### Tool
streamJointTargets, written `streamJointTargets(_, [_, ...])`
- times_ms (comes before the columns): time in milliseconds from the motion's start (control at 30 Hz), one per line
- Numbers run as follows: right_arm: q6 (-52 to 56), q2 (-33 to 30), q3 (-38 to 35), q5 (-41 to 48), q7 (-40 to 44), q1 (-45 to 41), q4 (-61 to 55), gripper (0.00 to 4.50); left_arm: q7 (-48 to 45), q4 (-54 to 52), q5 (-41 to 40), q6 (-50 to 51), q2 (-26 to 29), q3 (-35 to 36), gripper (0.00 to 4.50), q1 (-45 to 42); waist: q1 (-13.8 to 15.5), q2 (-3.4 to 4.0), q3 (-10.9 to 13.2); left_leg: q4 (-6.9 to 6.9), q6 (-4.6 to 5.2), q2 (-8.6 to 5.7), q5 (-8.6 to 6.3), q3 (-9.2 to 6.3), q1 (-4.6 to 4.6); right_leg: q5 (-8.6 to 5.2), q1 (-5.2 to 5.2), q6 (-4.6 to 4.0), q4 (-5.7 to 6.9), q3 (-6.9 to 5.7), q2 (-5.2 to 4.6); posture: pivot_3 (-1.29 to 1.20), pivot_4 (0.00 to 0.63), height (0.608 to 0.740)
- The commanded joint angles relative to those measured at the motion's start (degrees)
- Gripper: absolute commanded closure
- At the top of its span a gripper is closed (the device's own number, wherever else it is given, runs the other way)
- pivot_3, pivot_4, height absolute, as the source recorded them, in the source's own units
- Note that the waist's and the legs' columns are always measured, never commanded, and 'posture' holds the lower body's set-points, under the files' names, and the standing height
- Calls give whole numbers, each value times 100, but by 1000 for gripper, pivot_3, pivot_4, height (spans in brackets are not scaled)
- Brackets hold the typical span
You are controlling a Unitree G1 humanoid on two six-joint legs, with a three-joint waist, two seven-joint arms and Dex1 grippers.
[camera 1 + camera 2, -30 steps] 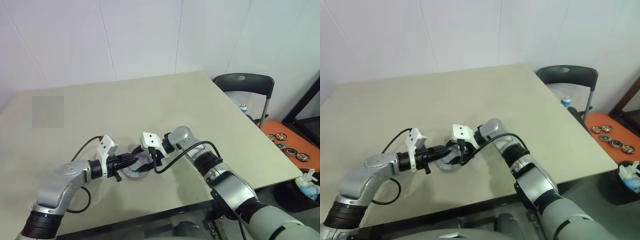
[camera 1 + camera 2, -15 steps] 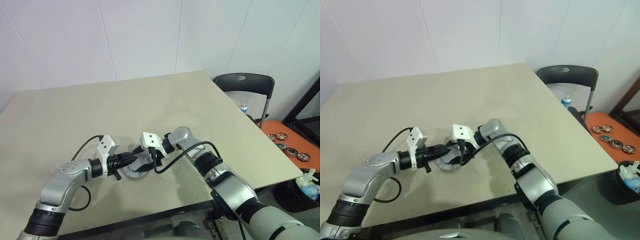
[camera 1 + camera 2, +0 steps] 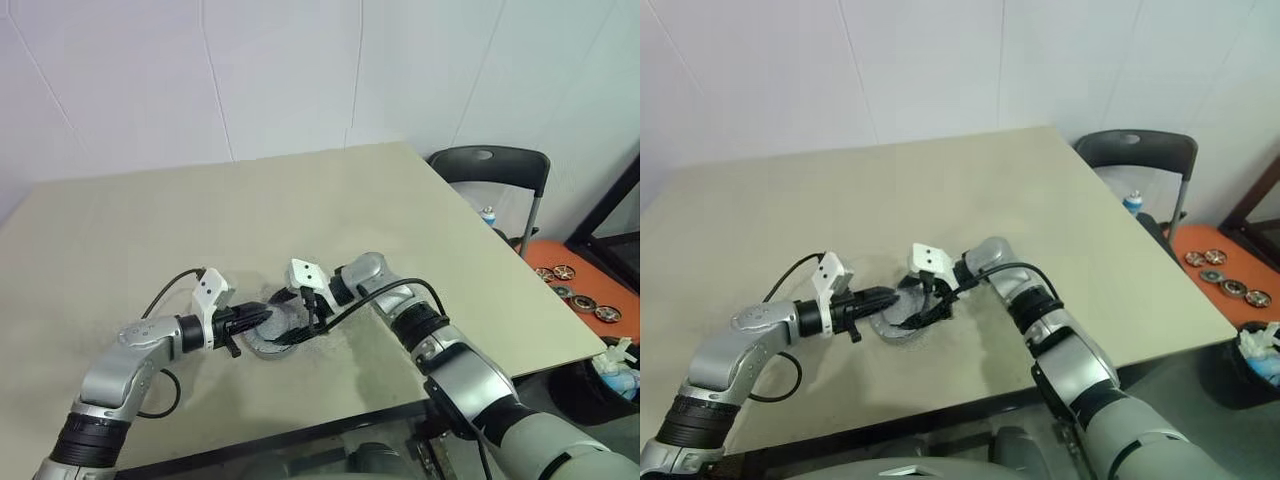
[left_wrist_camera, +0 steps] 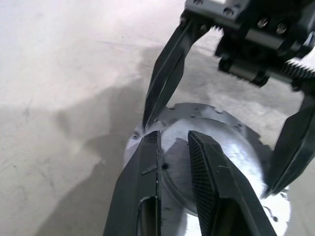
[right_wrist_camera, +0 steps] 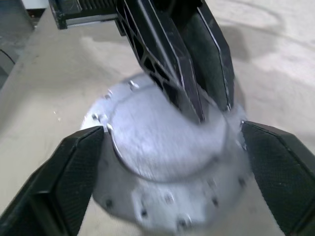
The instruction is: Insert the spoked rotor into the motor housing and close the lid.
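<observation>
Lid (image 5: 162,142) on motor housing (image 5: 197,206), beneath left end effector (image 4: 172,142) (right end effector (image 5: 172,162) spread).

From where I stand, both hands crowd over the motor housing (image 3: 272,338), so much of its rim and top is hidden behind black fingers. The lid (image 5: 162,135) looks smeared in the right wrist view, and whether it sits fully down I cannot tell. The spoked rotor is covered by that plain grey face. In the left wrist view the housing's near edge runs off the frame. The small wheel-like discs (image 3: 578,293) on the orange patch are too tiny to read.
</observation>
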Motion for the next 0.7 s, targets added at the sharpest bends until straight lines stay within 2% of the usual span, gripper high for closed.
streamJointTargets(33, [654, -119, 91, -41, 212, 35, -45, 10, -3, -20, 33, -82, 20, 74, 3568, -97, -1, -2, -2, -2, 0, 2, 0, 0, 0, 0, -1, 0, 0, 0, 1, 0, 0, 740])
streamJointTargets(267, [758, -129, 43, 7, 151, 58, -183, 10, -13, 66, 49, -103, 52, 100, 3568, -131, 1, -2, -1, -5, 0, 3, 0, 0, -2, 0, -3, 0, 0, 0, 1, 0, 0, 740])
streamJointTargets(500, [1903, 114, -885, 895, 7, -481, -185, 10, -30, 192, 78, -120, 98, 138, 3568, -154, -3, 0, 5, -5, -1, 3, 0, -1, -6, 0, -8, 0, 0, 0, 2, 0, 0, 740])
streamJointTargets(600, [2568, 34, -1232, 1293, 92, -756, -339, 10, -29, 205, 84, -120, 105, 142, 3568, -151, -3, 2, 7, -5, -1, 3, 0, -1, -27, 1, -29, 0, 1, 0, 1, 0, 0, 740])
streamJointTargets(700, [2742, -166, -1295, 1366, 113, -823, -461, 10, -25, 241, 102, -140, 124, 153, 3568, -118, 0, 0, 5, -5, -2, 3, 1, -1, -44, 1, -46, 1, 0, -1, 0, 0, 0, 740])
